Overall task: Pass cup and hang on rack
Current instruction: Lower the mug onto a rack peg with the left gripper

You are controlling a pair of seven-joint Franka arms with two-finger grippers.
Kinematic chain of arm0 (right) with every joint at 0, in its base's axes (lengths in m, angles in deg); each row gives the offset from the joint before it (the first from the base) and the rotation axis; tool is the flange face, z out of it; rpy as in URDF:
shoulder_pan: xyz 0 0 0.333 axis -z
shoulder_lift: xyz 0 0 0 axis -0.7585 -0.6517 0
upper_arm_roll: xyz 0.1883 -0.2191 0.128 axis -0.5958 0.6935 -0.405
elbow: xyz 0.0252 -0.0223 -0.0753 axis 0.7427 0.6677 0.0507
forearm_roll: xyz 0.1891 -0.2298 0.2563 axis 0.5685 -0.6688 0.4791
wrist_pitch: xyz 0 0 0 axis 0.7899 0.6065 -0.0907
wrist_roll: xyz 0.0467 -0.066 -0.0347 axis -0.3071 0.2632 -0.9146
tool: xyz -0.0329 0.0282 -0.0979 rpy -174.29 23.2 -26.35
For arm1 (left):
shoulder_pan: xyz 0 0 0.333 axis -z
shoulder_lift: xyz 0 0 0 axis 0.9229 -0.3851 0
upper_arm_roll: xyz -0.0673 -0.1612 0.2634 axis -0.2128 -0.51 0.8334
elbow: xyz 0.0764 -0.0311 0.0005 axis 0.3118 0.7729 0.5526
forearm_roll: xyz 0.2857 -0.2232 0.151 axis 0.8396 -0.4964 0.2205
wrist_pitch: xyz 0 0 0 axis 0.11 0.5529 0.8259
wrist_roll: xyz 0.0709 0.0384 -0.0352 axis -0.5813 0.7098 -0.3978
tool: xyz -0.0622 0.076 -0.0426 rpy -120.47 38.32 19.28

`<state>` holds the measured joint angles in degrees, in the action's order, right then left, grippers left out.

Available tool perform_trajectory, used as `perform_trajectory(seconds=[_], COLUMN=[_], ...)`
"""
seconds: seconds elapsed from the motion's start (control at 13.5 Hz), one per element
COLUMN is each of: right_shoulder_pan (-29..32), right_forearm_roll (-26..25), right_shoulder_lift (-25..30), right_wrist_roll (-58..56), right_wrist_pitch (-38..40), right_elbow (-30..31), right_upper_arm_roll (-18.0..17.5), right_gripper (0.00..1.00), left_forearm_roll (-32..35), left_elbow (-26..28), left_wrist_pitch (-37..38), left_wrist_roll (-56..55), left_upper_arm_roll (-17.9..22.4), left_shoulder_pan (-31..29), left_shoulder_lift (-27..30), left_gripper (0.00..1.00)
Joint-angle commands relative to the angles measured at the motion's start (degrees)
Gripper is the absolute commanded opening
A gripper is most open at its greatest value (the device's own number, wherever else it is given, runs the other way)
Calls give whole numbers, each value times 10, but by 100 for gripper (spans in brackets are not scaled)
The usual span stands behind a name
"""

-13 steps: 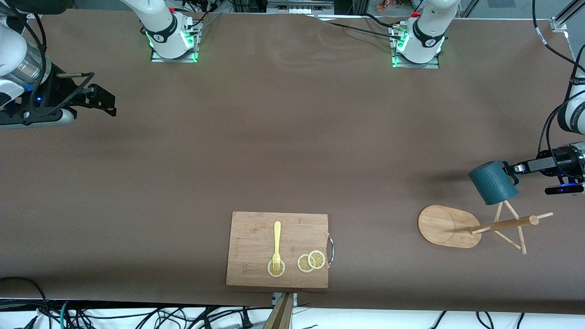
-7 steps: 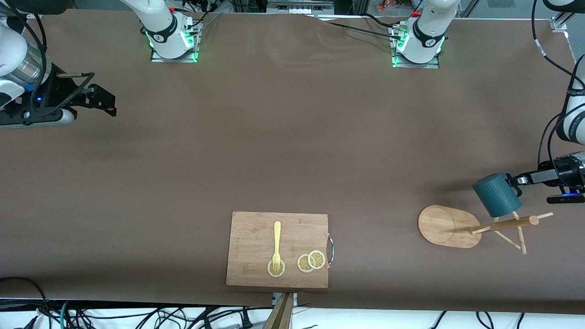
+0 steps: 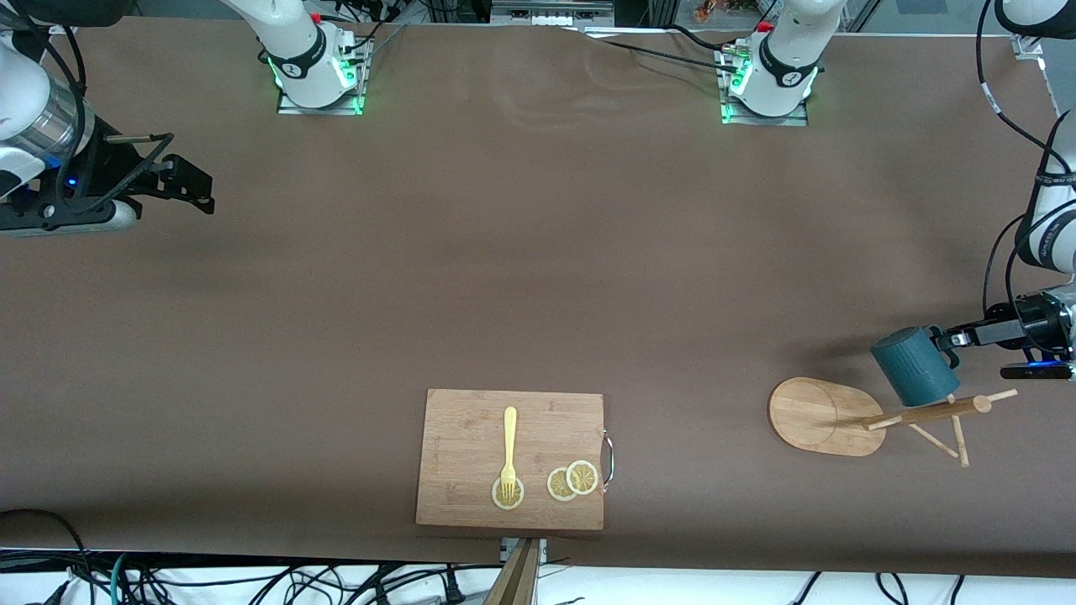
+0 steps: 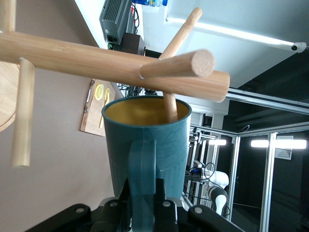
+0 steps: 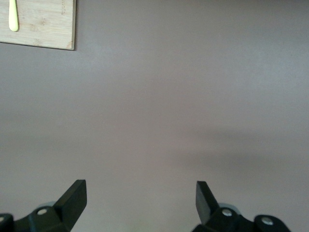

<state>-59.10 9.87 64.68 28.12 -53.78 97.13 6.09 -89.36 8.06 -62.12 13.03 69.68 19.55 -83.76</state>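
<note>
The dark teal cup (image 3: 915, 366) hangs tilted in the air over the rack (image 3: 925, 413), a bamboo mug tree with an oval base (image 3: 807, 416) at the left arm's end of the table. My left gripper (image 3: 946, 340) is shut on the cup's handle. In the left wrist view the handle sits pinched in the left gripper (image 4: 143, 186), and a thin peg (image 4: 170, 107) reaches into the ochre mouth of the cup (image 4: 145, 140) under the rack's post (image 4: 96, 55). My right gripper (image 3: 189, 181) waits open over bare table at the right arm's end, and the right gripper (image 5: 140, 193) holds nothing.
A wooden cutting board (image 3: 471, 428) lies near the table's front edge, mid-table. It carries a yellow fork (image 3: 509, 449) and lemon slices (image 3: 572, 481). A corner of the board (image 5: 43, 29) shows in the right wrist view. Brown table lies between the board and the rack.
The left gripper has carried the cup down toward the rack's post and pegs. The right arm has stayed still.
</note>
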Motion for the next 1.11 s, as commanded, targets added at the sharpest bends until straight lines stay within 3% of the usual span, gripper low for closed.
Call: perform_trajectory(seconds=[0.0, 0.37, 0.45, 0.59, 0.74, 1.04], right_shoulder_pan=[12, 12, 12, 12, 12, 12], right_forearm_roll=[9, 9, 9, 9, 9, 9], right_shoulder_lift=[12, 12, 12, 12, 12, 12], right_wrist_roll=[-8, -8, -8, -8, -8, -8], right_wrist_pitch=[-7, -7, -7, -7, -7, -6], right_elbow=[14, 14, 14, 14, 14, 14], right_upper_arm_roll=[-9, -9, -9, -9, -9, -9], right_gripper=[100, 100, 100, 100, 100, 100], left_forearm_roll=[-8, -8, -6, 1, 16, 182], left_elbow=[-19, -21, -21, -21, -30, -119], left_wrist_pitch=[7, 9, 9, 9, 10, 13], left_wrist_roll=[-12, -102, -107, -103, -107, -155], left_upper_arm_roll=[1, 1, 1, 1, 9, -3], left_shoulder_pan=[-6, -7, -7, -6, -5, 2], left_shoulder_lift=[-21, -16, -16, -16, -9, 4], left_gripper=[0, 0, 9, 100, 100, 100])
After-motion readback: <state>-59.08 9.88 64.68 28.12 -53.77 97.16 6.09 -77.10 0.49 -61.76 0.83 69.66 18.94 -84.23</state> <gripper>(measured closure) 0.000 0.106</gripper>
